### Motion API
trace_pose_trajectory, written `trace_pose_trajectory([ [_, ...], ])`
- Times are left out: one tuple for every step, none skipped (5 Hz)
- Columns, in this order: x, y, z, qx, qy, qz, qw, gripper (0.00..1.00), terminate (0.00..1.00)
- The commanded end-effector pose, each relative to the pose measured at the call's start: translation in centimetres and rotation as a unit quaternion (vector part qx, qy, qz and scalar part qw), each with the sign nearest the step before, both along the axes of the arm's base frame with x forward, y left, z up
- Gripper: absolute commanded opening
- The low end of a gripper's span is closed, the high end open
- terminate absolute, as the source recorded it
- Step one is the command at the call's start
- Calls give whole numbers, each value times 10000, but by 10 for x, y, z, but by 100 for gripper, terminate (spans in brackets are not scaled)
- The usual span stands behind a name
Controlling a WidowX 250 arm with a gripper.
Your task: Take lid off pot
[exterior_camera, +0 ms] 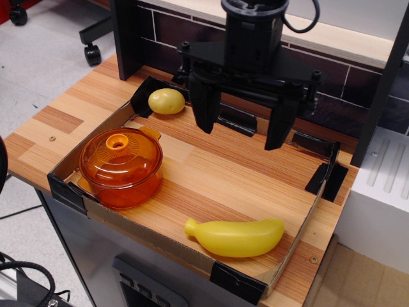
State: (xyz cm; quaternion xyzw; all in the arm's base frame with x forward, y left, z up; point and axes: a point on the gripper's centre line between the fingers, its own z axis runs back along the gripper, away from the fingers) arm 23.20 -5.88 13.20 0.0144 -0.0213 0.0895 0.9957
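Observation:
The translucent orange pot [128, 188] stands at the front left of the wooden tabletop, inside the low cardboard border. The domed orange lid [119, 153] sits on top of it, with its small ring knob [116, 141] at the centre. A side tab handle [151, 133] shows at the pot's far right. My black gripper [241, 132] hangs open and empty above the back middle of the table, well to the right of and behind the pot. Its two fingers point down and are far apart.
A yellow lemon-like toy [166, 101] lies at the back left. A yellow banana toy [236, 236] lies at the front right. A low cardboard rim [147, 238] with black taped corners edges the table. A dark tiled wall [358, 96] stands behind.

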Motion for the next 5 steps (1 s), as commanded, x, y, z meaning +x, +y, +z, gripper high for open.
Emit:
trace_pose_trajectory([
  [0,0,0,0,0,0,10000,100,0],
  [0,26,-1,-80,-56,-105,9999,100,0],
  [0,49,3,-175,-147,-210,9995,100,0],
  [2,82,4,-214,-249,-364,9988,100,0],
  [4,104,-2,13,-326,-304,9990,100,0],
])
